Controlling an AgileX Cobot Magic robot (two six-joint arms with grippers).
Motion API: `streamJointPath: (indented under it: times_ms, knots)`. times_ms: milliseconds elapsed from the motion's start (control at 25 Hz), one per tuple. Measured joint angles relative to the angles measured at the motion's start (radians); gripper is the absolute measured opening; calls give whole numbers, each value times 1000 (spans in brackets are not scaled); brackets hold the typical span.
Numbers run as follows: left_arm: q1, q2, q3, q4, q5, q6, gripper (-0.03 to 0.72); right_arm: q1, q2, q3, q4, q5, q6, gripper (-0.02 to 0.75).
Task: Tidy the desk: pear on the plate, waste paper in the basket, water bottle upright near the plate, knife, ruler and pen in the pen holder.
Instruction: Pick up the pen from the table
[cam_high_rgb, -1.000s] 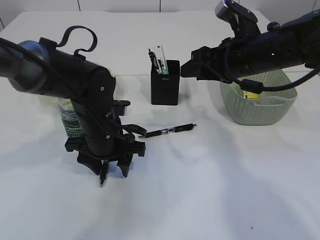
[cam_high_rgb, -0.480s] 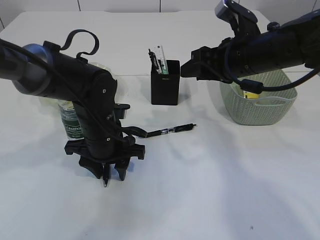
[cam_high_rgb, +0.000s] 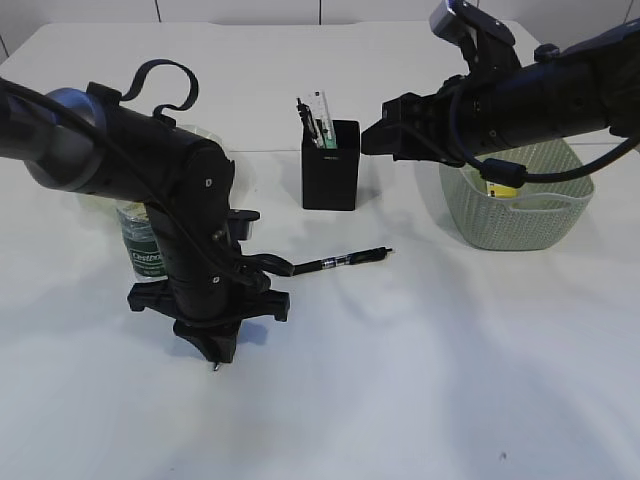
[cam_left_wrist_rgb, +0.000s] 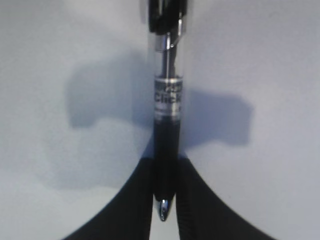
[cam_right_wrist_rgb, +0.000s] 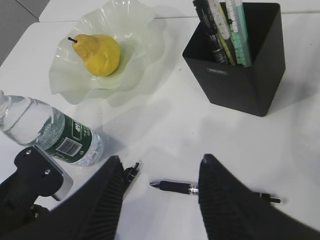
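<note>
White surface (cam_high_rgb: 420, 380) under the left gripper (cam_high_rgb: 215, 350): its jaws, spread a moment ago, have now clenched on a pen (cam_left_wrist_rgb: 167, 125). Next comes the pen holder (cam_high_rgb: 331, 165); the right gripper (cam_right_wrist_rgb: 159, 192) hangs released.

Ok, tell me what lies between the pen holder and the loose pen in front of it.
Nothing: only bare white desk separates the pen holder from the loose pen. The exterior view shows it, and the right wrist view agrees.

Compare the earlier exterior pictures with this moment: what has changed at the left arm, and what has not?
The left gripper has closed its jaws around the pen lying on the desk; a second ago they stood spread over it. The right gripper has stayed open and hovering, and the other pen, pen holder, basket and water bottle have not moved.
</note>
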Motion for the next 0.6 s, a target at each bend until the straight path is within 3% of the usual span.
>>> streamJointPath:
  times_ms: [600]
  knots:
    - [0, 2, -1, 17, 18, -2, 59, 0, 0, 0, 0, 0, 0, 367]
